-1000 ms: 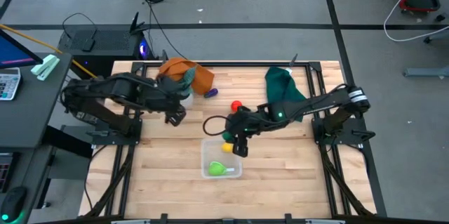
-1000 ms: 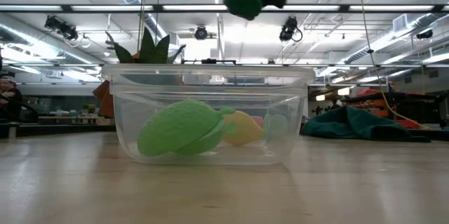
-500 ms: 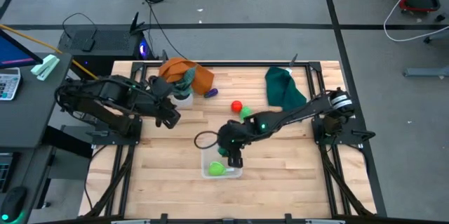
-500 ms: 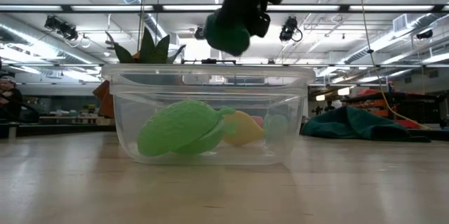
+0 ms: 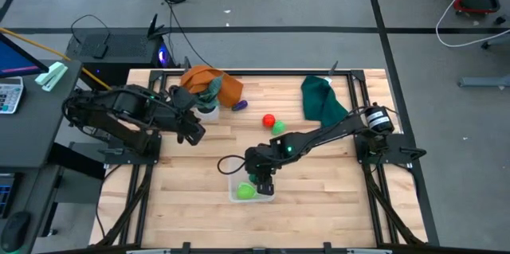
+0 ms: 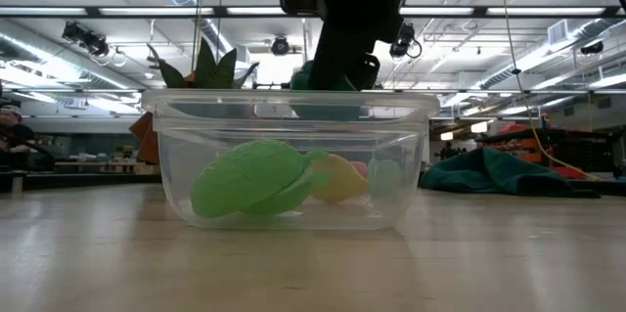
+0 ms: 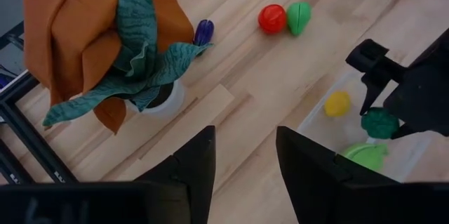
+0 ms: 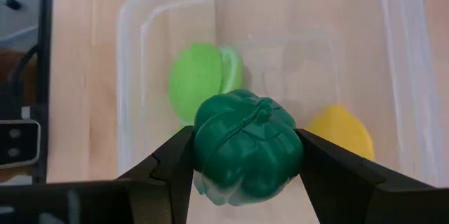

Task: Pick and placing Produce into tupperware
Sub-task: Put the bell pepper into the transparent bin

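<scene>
The right gripper (image 8: 245,155) holds a dark green pepper (image 8: 247,147) pinched between its two fingers, poised directly above the open tupperware (image 5: 237,193), at about rim height in the low view. Inside the clear container lie a light green piece (image 8: 198,78) and a yellow piece (image 8: 342,133), apart from each other on its floor. The tupperware sits on the front middle of a pale wooden slatted table (image 5: 319,190). Farther back on the boards, a red piece (image 5: 269,119) and a small green piece (image 5: 278,127) lie just beside each other, and a purple piece (image 5: 240,105) rests near the white pot (image 7: 163,101) with its plant, draped by an orange cloth (image 5: 224,87). A dark green cloth (image 5: 320,99) lies at the back right. The left gripper (image 5: 195,130) hangs over the table's left side near the pot, fingers partly apart and holding nothing. Beyond the table stretches a grey floor with cables, and the low view shows a broad hall with ceiling strip lights.
</scene>
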{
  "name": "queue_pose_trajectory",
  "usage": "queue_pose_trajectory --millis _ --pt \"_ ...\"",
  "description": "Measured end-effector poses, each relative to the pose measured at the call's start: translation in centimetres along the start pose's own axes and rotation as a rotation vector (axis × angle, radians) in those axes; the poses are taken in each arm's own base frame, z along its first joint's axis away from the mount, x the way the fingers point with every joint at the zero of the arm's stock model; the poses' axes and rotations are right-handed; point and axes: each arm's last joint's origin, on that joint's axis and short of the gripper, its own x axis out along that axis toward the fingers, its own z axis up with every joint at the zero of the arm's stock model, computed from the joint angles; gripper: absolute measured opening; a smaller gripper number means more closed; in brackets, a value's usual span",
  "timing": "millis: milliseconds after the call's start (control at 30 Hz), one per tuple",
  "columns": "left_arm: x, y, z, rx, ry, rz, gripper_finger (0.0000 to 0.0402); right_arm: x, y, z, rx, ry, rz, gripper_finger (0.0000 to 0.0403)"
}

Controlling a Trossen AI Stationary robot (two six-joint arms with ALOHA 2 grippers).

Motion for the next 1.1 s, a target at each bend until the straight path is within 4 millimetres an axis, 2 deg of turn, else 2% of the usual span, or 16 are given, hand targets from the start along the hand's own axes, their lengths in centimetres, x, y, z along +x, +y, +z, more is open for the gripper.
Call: queue_pose_trajectory --millis 267,467,767,1100 --pt "0.0 0.0 0.0 0.002 0.0 0.0 0.0158 1.6 -0.3 -0.3 0.018 0.037 0.012 0.0185" --pt "0.0 0.0 0.0 0.002 0.001 0.0 0.0152 2.1 -0.4 -0.5 0.022 0.059 0.008 0.0185" --pt "0.0 0.0 0.0 0.011 0.001 0.0 0.0154 4.2 -0.8 -1.1 0.03 0.114 0.012 0.0185" --pt "0.0 0.0 0.0 0.021 0.001 0.0 0.0155 4.1 -0.9 -1.1 0.02 0.122 0.019 0.019"
